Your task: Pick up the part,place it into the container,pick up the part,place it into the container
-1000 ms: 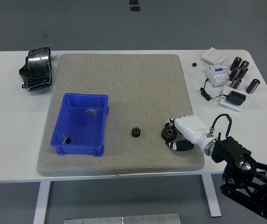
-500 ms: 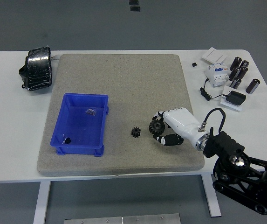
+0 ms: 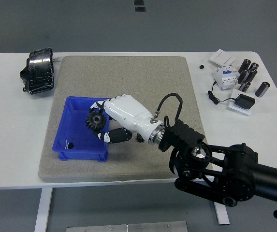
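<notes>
The right hand (image 3: pixel 103 126), white with black fingertips on a black arm reaching in from the lower right of the frame, was closed around a black toothed gear (image 3: pixel 95 121) and held it over the right side of the blue rectangular plastic bin (image 3: pixel 65 129) at centre left. By my reading, this was the first placing step: the part was at the container but not released. The next move would call for opening the fingers so the gear dropped inside the walls and not onto the right rim, which sat directly beneath the hand.

A second, smaller black gear (image 3: pixel 139 138) lay on the grey felt mat (image 3: pixel 143 82), almost wholly hidden behind the wrist; only a dark sliver showed, so its exact pose was unclear. It would be the next part to fetch. Whether the held gear touched the bin's wall or hung clear of it could not be told. Two small items on the bin's floor were too small to identify, and the hand covered one of them in part. The left arm was not visible.
</notes>
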Controlling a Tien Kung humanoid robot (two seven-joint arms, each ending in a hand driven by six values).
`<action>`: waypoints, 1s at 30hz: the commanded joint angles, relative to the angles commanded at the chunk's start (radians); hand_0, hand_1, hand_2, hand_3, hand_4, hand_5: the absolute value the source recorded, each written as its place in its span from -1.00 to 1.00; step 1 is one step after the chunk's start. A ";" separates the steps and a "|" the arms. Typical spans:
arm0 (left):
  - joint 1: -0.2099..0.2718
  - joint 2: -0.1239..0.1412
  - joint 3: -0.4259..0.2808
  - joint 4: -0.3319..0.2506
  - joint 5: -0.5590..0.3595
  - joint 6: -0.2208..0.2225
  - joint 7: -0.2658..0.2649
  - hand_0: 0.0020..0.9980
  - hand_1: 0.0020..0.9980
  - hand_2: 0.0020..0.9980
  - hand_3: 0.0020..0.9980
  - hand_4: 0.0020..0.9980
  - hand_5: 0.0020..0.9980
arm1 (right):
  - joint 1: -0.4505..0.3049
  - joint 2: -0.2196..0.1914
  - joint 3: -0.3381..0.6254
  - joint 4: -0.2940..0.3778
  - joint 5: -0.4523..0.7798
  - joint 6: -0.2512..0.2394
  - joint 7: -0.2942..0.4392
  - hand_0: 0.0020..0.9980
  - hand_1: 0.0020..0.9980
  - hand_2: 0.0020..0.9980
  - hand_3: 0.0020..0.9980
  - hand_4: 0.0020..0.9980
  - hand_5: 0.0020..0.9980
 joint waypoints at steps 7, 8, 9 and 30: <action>-0.003 0.003 -0.032 -0.003 0.040 -0.002 0.018 0.38 0.38 0.39 0.48 0.55 -0.58 | 0.083 0.087 -0.080 -0.062 -0.038 -0.003 -0.002 -0.22 -0.04 0.06 0.25 0.08 -0.82; -0.003 0.003 -0.034 -0.003 0.042 -0.002 0.019 0.38 0.38 0.39 0.48 0.55 -0.58 | 0.091 0.097 -0.089 -0.075 -0.040 -0.005 -0.001 -0.22 -0.04 0.06 0.25 0.08 -0.82; -0.003 0.003 -0.037 -0.003 0.045 -0.002 0.020 0.38 0.38 0.39 0.48 0.55 -0.58 | 0.100 0.108 -0.100 -0.090 -0.042 -0.010 0.001 -0.10 0.11 0.19 0.30 0.03 -0.68; -0.009 -0.001 -0.041 -0.004 0.051 -0.005 0.023 0.38 0.38 0.39 0.47 0.55 -0.57 | 0.125 0.167 -0.164 -0.289 -0.007 -0.015 0.011 0.48 0.54 0.57 0.42 0.42 -0.19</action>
